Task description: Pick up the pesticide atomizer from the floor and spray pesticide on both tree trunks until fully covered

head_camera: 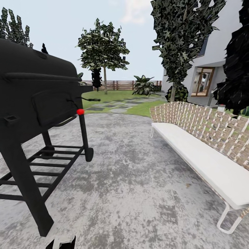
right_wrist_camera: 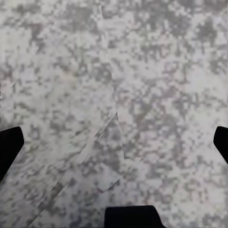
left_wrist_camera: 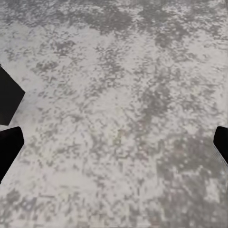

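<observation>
Left gripper (left_wrist_camera: pixel 114 137) and right gripper (right_wrist_camera: pixel 114 137): fingertips wide apart at the frame edges, nothing between them, mottled concrete patio (head_camera: pixel 138 193) beneath. The pesticide atomizer cannot be made out (the red dot (head_camera: pixel 80 111) sits at the grill's side, identity uncertain). Task barely begun: pickup and spraying remain. A corridor runs between black grill (head_camera: pixel 34 103) and white bench (head_camera: pixel 207 162) toward the lawn (head_camera: pixel 114 95) and a distant tree (head_camera: pixel 103 52).

floor: mottled grey paving (head_camera: pixel 138 180) | on it: black grill (head_camera: pixel 34 114), white bench (head_camera: pixel 207 155)
</observation>
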